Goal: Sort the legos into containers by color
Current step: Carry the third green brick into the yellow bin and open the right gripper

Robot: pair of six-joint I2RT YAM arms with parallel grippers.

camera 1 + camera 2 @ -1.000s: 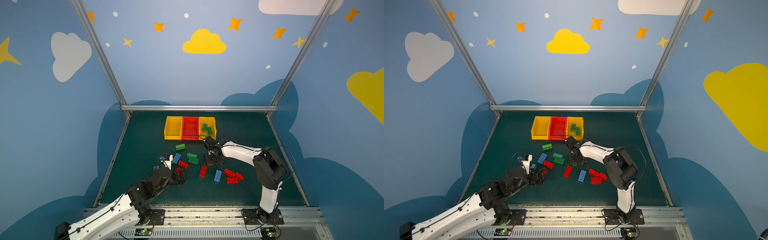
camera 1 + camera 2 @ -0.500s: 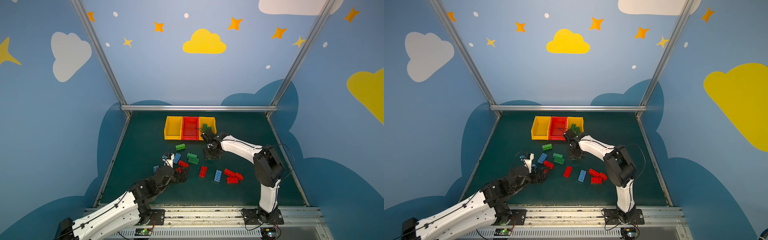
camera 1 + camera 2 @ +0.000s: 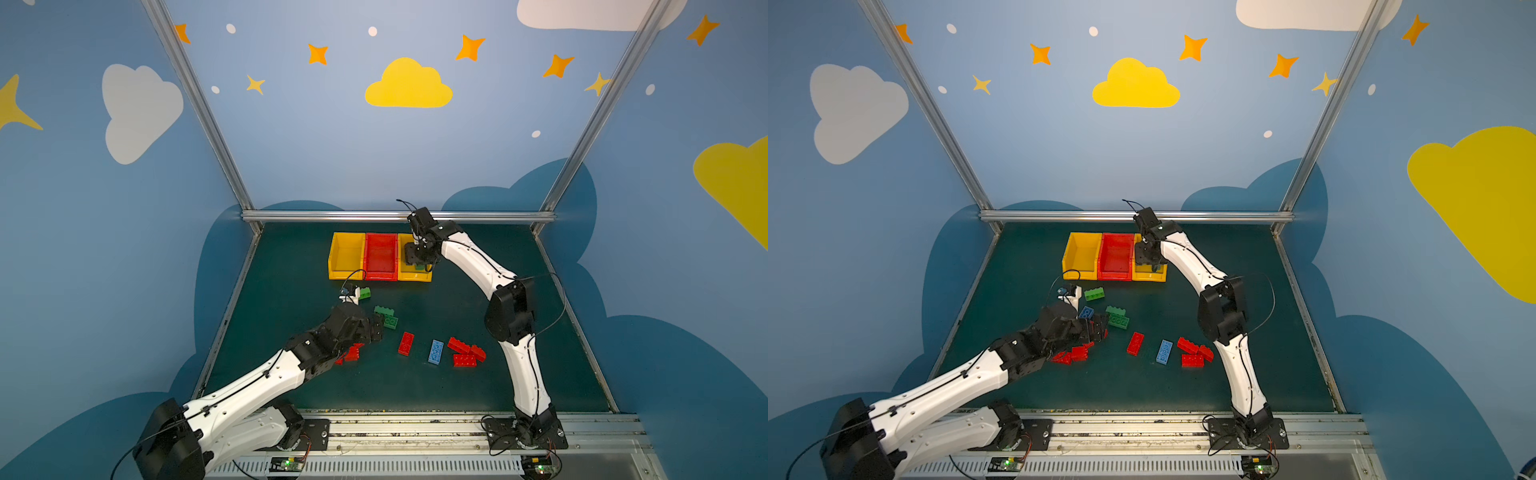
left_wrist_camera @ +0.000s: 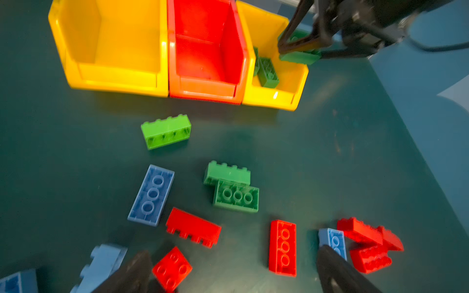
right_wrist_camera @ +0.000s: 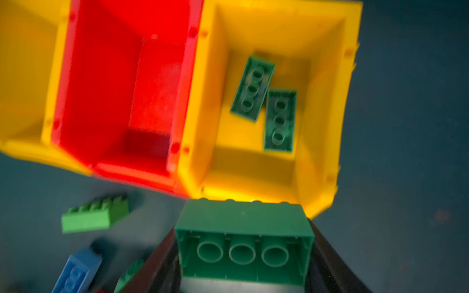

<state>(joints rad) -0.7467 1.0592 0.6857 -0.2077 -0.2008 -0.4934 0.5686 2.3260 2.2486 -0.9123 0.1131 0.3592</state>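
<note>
Because green bricks are being gathered in the right-hand yellow bin point(image 5: 327, 114), the right gripper point(image 4: 300, 52) hangs above that bin with its fingers clamped on a dark green brick point(image 5: 242, 220). Two more green bricks point(image 5: 252, 87) already lie on the bin's floor, hollow side up, so the choice of bin looks settled. The red bin point(image 5: 101, 76) in the middle and the other yellow bin point(image 4: 83, 38) hold nothing that can be seen.

Judging from the right wrist view, the held brick sits close to the bin's low front lip rather than over its middle. A little more reach would probably let it drop cleanly.

The brick's long axis runs from one finger to the other, so the grip presses on its two short ends. Its hollow underside, with three round tubes, faces the wrist camera, and its studs point away towards the bin. That axis lies roughly along the front lip, crosswise to the two bricks inside, which run more or less front to back.

The left gripper point(image 4: 233, 252) is spread wide and holds nothing. It hovers low over the loose bricks, with a small red brick point(image 4: 172, 269) just beside one finger, which suggests a red pick for the middle bin. A light green brick point(image 4: 166, 130), a blue brick point(image 4: 151, 194) and a touching pair of dark green bricks point(image 4: 236, 195) wait on the mat between the gripper and the bins.
</note>
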